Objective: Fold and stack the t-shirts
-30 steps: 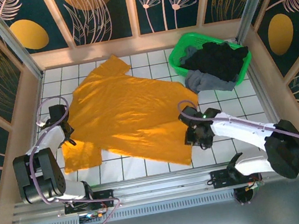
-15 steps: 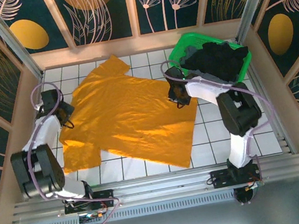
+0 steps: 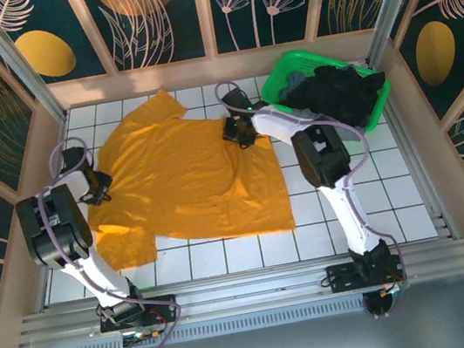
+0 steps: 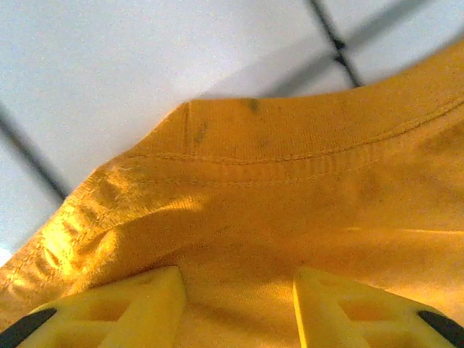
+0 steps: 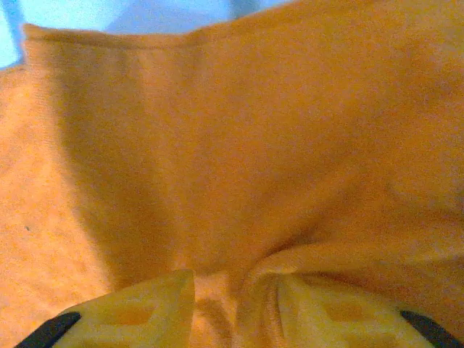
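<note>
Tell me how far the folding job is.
Done: nothing folded or stacked. In hand: the right tool pinches the large mustard-orange cloth t-shirt, spread out; the left tool stands open at its edge. Left: black and grey cloth t-shirts in the bright green plastic basket.

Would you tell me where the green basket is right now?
In the top view, the green basket sits at the far right corner of the table, just right of the right gripper and the orange t-shirt.

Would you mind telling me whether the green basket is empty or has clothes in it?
Not empty: black and grey t-shirts lie heaped inside the green basket.
</note>
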Controlling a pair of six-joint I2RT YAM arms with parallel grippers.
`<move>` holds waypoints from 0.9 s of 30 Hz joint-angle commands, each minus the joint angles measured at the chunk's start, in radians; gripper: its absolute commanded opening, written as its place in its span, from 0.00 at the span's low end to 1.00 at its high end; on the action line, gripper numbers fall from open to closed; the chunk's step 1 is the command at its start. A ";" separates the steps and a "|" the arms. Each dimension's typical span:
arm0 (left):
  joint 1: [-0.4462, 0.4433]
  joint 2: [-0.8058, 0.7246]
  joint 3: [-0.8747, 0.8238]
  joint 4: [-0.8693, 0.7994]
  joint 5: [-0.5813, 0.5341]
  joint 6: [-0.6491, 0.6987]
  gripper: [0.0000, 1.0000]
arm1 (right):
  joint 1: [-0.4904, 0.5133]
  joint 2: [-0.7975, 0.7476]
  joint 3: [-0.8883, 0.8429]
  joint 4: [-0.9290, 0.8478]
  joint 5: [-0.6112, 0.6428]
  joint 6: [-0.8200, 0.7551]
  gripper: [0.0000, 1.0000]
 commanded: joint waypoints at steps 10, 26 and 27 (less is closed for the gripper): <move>0.081 0.001 -0.131 0.047 0.200 -0.037 0.51 | -0.125 0.255 0.276 -0.172 -0.131 -0.072 0.49; 0.043 -0.088 -0.024 -0.044 0.235 -0.007 0.60 | -0.190 0.136 0.322 -0.144 -0.230 -0.315 0.61; 0.041 -0.124 -0.022 -0.063 0.214 0.003 0.61 | -0.182 0.126 0.338 -0.157 -0.225 -0.334 0.61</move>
